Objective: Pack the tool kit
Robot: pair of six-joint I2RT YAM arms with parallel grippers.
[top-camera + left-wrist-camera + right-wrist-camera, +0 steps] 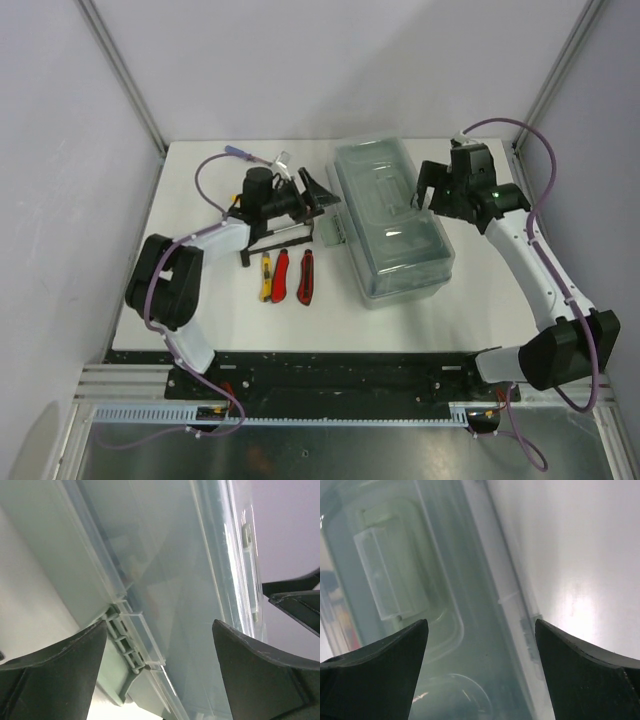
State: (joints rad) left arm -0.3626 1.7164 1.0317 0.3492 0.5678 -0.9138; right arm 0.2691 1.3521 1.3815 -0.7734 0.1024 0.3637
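**Hovering both open hands at the closed toolbox**

My left hand [322,196] sits just beside the left long side of the toolbox [395,240], a little above the middle of the overhead view. Its fingers are spread wide and hold nothing. In its wrist view, the translucent lid [170,555] and a grey-green hinge piece [122,642] lie beyond the gap. My right hand [421,192] hangs over the upper right part of the lid, also wide open and empty. I cannot tell whether it touches the plastic.

The toolbox stands right of the centre of the white tabletop [470,310], lid down. To its lower left a yellow knife [266,278] and two red knives [281,275] [305,277] lie side by side on the tabletop. Just above them, dark tools [275,240] are partly hidden by my left arm, and I cannot make out which they are.
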